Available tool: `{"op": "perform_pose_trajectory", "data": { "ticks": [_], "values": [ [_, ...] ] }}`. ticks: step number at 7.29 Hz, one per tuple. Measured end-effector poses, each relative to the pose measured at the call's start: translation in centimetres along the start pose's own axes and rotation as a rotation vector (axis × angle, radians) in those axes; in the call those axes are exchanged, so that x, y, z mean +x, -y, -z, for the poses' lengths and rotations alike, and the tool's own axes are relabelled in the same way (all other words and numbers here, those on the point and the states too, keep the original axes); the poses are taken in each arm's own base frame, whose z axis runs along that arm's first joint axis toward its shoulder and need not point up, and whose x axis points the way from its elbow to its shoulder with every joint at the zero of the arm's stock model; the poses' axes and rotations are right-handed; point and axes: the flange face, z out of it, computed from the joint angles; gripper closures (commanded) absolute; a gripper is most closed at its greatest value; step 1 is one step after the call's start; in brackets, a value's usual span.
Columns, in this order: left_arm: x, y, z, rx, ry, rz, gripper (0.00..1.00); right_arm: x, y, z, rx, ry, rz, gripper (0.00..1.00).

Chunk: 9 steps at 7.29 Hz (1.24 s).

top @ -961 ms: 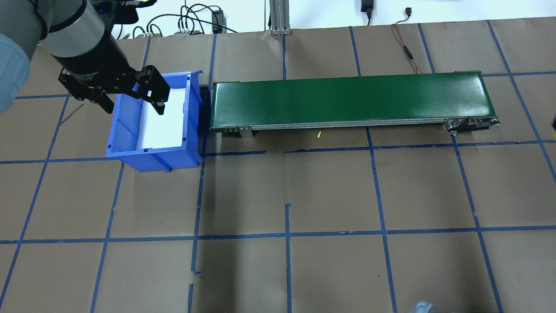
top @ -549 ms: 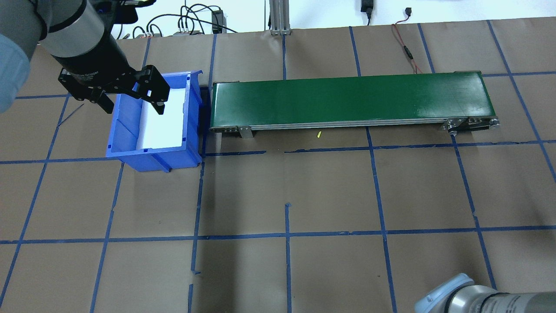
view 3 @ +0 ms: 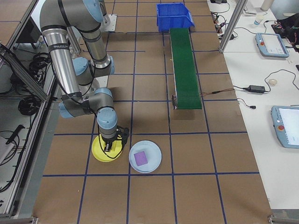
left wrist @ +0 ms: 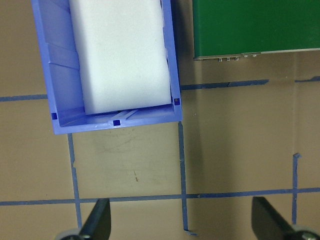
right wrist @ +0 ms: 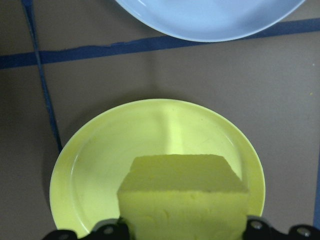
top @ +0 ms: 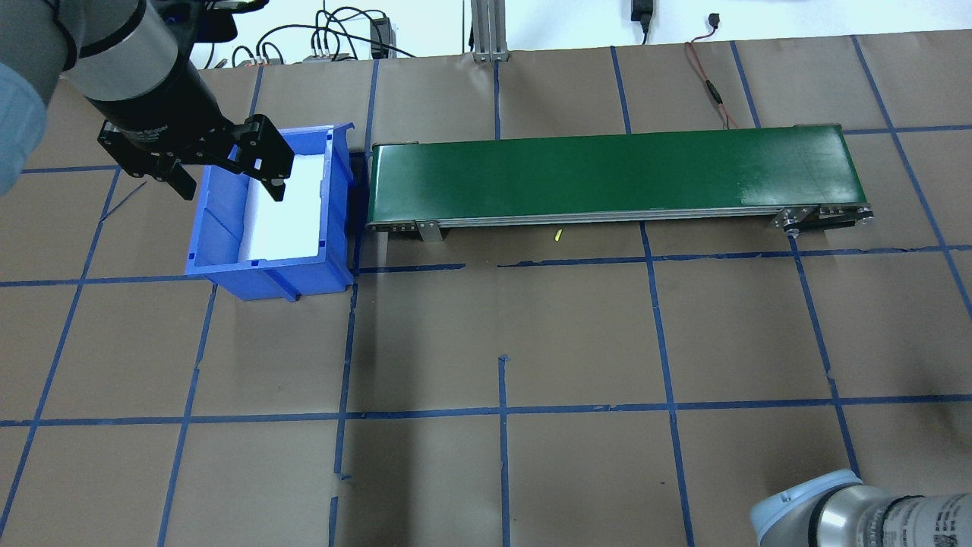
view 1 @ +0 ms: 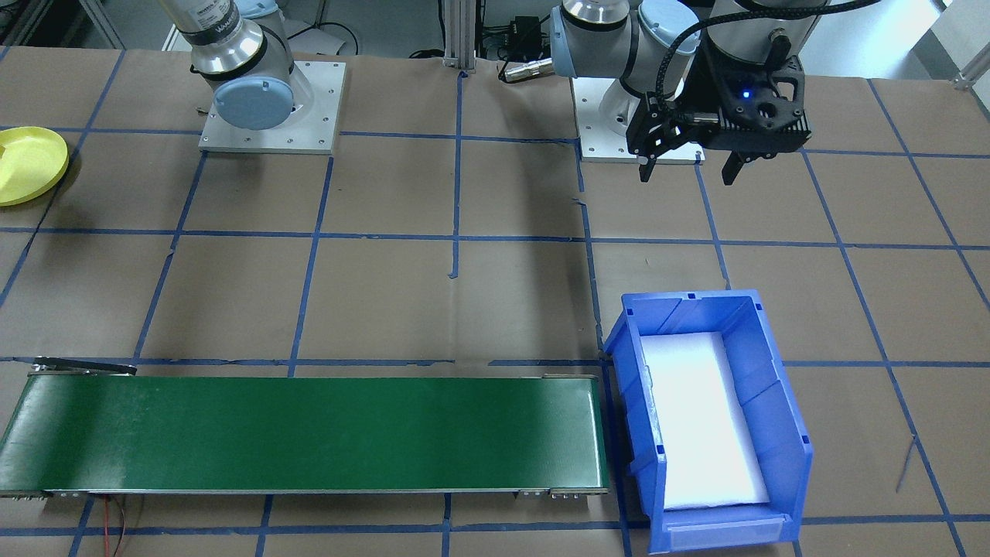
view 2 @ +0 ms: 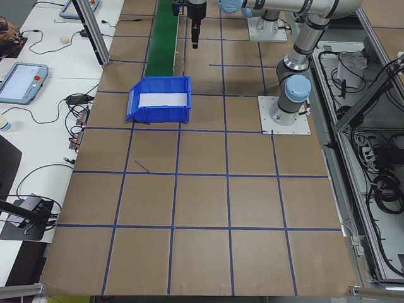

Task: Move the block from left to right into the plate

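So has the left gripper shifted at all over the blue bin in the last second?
Yes, slightly. In the overhead view the left gripper has edged toward the view's left, relative to the blue bin, which stays put. It remains open and empty.

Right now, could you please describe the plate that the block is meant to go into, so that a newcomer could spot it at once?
Go to the end of the green conveyor farthest from the blue bin. Two round plates sit side by side there. It is the yellow plate under the right gripper, not the pale blue plate holding a purple block.
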Motion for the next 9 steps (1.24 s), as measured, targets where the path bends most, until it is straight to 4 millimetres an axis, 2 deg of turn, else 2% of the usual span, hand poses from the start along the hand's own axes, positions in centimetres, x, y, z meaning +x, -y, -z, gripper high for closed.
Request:
{"op": "perform_pose_trajectory", "data": {
  "ticks": [2,4,5,6,7,8,9],
  "values": [
    [0.1,0.0,0.0,0.001,-0.004,0.001,0.00,0.2,0.1,-0.8,0.002,0.012,0.020,0.00],
    [-0.2,0.1,0.3,0.007,-0.001,0.006,0.00,0.0,0.7,0.9,0.013,-0.013,0.033,0.00],
    [-0.2,0.1,0.3,0.006,0.002,0.005,0.00,-1.8,2.9,2.6,0.027,-0.038,0.074,0.00],
    [-0.3,0.0,0.3,0.006,0.004,0.005,0.00,-5.7,7.1,5.4,0.051,-0.077,0.142,0.00],
    [-0.4,-0.1,0.3,0.005,0.005,0.006,0.00,-10.8,11.6,8.6,0.075,-0.103,0.196,0.00],
    [-0.4,-0.1,0.3,0.005,0.005,0.006,0.00,-17.0,15.5,11.2,0.096,-0.088,0.219,0.00],
    [-0.3,-0.1,0.2,0.004,0.003,0.006,0.00,-24.6,18.8,12.6,0.109,-0.047,0.219,0.00]
  ]
}}
